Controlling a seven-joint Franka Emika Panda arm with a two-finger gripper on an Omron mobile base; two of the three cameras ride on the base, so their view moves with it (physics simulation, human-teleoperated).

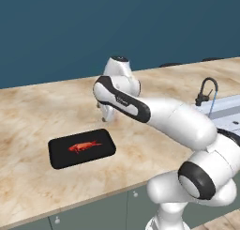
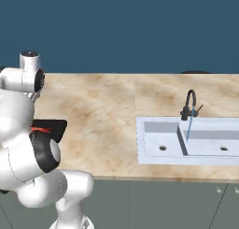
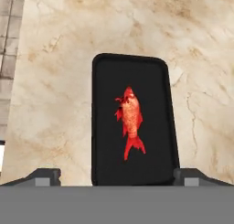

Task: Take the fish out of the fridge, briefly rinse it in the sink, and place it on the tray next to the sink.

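In the left base view, the black tray (image 1: 82, 148) is lying flat on the marble counter (image 1: 37, 111) at the left, and the red-orange fish (image 1: 83, 146) is resting on its middle, tail pointing right. Just right of the tray and above its far edge, the gripper (image 1: 105, 115) is hanging from the white arm; its fingers seem to be clear of the tray, though the wrist is hiding most of them. In the hand view the two dark fingertips (image 3: 43, 176) are standing wide apart, one at each side of the tray's near end, gripping nothing, with the fish lying between and beyond them. Further right, the light grey sink (image 2: 186, 146) is sitting in the counter, well apart from the tray, and a thin blue stream is running from its dark curved tap (image 2: 189, 104).
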